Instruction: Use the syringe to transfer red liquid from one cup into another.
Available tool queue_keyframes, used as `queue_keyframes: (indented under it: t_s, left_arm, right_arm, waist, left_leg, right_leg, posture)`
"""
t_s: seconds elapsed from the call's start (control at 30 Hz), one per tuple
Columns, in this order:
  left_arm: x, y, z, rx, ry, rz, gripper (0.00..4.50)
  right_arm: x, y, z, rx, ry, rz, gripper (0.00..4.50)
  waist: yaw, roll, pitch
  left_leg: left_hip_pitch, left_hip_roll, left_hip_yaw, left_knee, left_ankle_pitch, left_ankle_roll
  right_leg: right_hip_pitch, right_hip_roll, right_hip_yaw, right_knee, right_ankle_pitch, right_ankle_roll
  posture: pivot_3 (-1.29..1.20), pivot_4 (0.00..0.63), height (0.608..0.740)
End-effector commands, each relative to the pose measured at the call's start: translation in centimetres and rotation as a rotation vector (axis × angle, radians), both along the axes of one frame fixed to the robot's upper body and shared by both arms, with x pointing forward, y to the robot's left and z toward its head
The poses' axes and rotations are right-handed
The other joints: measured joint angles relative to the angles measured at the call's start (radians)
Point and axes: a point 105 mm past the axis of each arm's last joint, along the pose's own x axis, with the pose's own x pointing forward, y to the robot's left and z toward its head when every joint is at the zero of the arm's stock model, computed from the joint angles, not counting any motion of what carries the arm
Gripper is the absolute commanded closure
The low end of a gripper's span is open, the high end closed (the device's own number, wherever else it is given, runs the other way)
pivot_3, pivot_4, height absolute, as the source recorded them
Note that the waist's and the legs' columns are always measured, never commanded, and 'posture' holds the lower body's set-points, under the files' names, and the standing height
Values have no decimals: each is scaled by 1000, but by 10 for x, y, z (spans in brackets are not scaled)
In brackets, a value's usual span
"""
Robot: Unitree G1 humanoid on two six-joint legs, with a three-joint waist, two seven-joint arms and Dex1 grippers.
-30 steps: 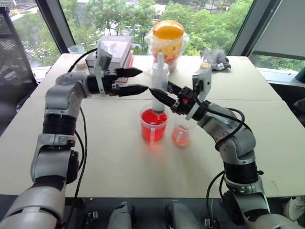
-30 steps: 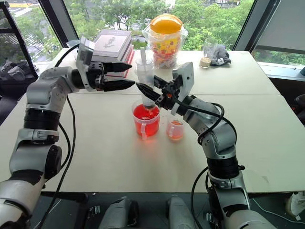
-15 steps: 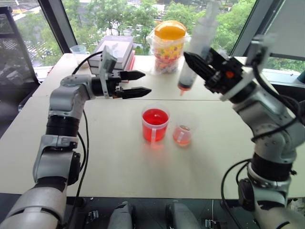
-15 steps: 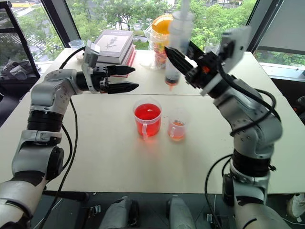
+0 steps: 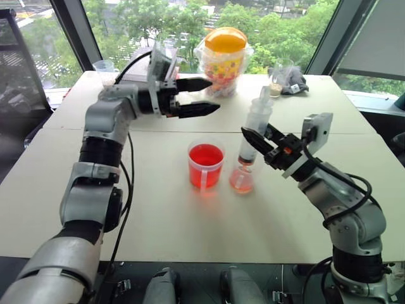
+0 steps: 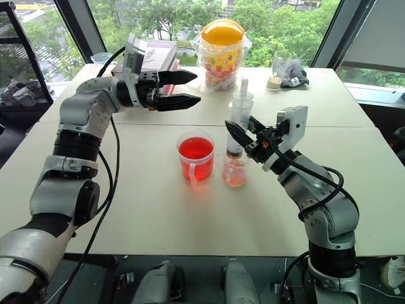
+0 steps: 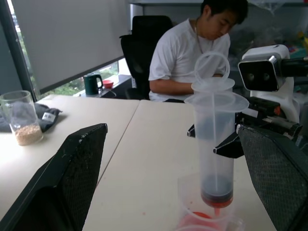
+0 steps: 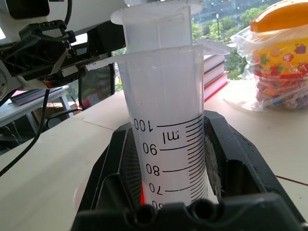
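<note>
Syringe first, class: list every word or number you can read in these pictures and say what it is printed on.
"100", "90", "80", "70": scale numbers on the syringe, held in the right gripper.
"ml": unit mark beside the "100" on the same barrel.
The number below "70" is cut off by the fingers.
Stacked books: cover print too small to read.
Grey cloth's tag: unreadable.

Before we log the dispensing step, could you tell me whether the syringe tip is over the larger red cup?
No, the syringe stands tip-down over the smaller cup, beside the larger red cup.
</note>
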Motion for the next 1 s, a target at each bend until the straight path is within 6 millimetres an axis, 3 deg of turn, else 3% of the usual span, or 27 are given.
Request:
queue_keyframes:
  t_s: [0.03, 0.3, 0.9, 1.0]
  left_arm:
    - [-6, -12, 22, -19, -77, -54, 53]
    - [-9, -36, 28, -20, -101, -133, 53]
    - [0, -72, 16, 27, -90, -155, 53]
    - [-2, -79, 14, 45, -83, -181, 910]
  right_arm:
    - [-8, 1, 10, -5, -69, -3, 3106]
    - [-8, 3, 7, -24, -76, -6, 3106]
    - [-10, 9, 11, -59, -93, 18, 3106]
    - [-10, 11, 10, -70, -95, 23, 3106]
  waist:
    - [0, 0, 0]
    - [-3, 0, 0]
    - [-1, 0, 0]
    - [-1, 0, 0]
  left_leg:
    - [0, 0, 0, 0, 0, 0]
    - [0, 0, 0, 0, 0, 0]
    - [-1, 0, -1, 0, 0, 1]
    - [-1, 0, -1, 0, -1, 1]
  right_leg:
    - [0, 0, 0, 0, 0, 0]
    - [0, 0, 0, -1, 0, 0]
    - [0, 0, 0, -1, 0, 0]
    - [0, 0, 0, -2, 0, 0]
  posture:
    - [0, 150, 740]
    - [0, 150, 740]
    - [0, 150, 740]
    - [0, 150, 740]
